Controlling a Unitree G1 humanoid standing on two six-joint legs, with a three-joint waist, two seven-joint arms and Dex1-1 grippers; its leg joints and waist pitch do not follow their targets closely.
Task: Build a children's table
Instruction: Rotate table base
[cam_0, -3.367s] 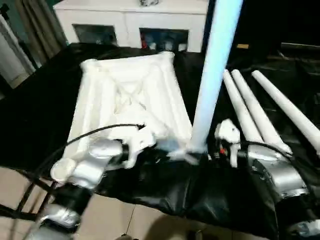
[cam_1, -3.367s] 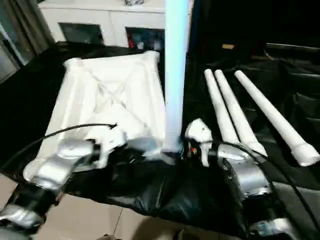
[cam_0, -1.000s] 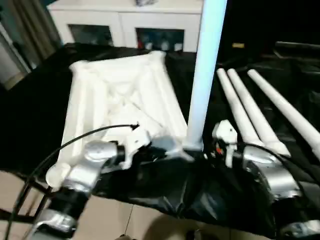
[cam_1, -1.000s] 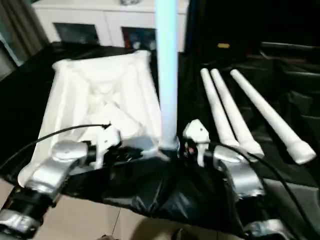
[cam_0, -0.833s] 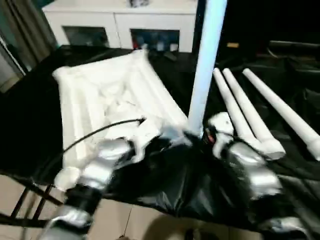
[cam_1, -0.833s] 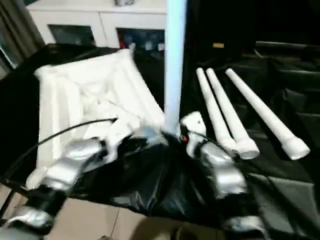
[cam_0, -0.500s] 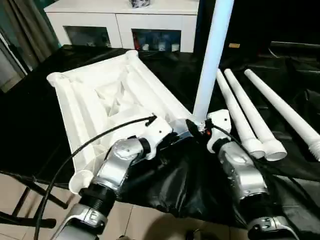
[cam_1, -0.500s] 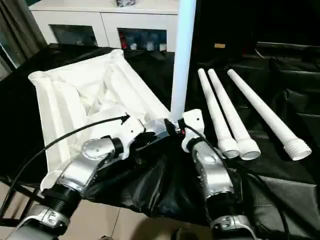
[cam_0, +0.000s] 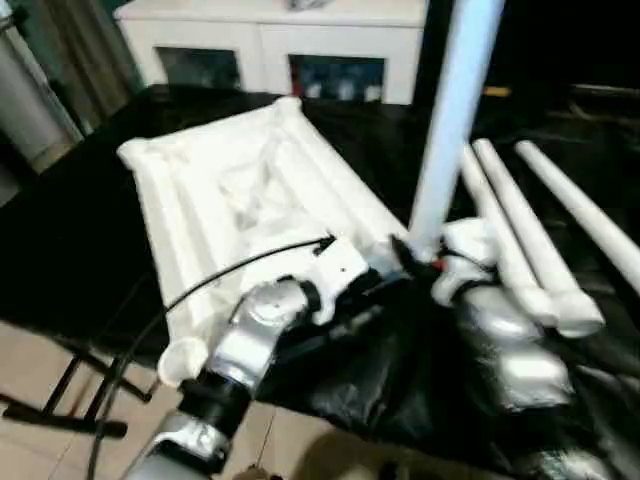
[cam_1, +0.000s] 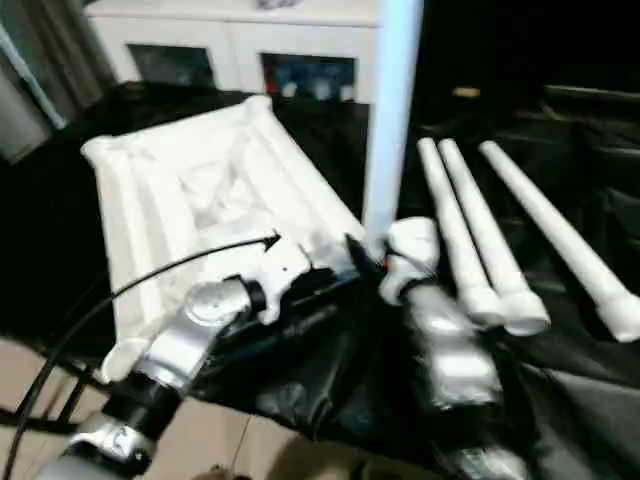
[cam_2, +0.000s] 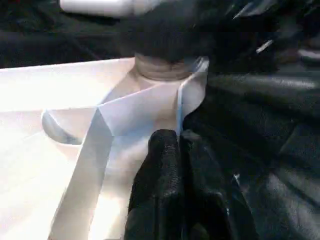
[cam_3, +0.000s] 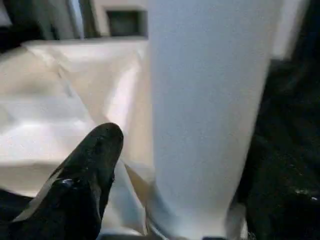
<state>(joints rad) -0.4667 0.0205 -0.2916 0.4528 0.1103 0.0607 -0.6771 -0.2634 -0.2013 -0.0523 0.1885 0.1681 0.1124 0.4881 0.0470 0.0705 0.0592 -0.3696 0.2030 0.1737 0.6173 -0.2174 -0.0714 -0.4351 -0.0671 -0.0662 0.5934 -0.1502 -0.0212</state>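
Worktop (cam_0: 70, 230) draped in crumpled black sheeting (cam_0: 390, 370). Behind it, a white cabinet (cam_0: 270, 40) with glass doors, dark items blurred inside. Grey curtain (cam_0: 85, 50) at far left. Below, a pale tiled floor (cam_0: 40, 450) and black frame legs (cam_0: 60, 400).
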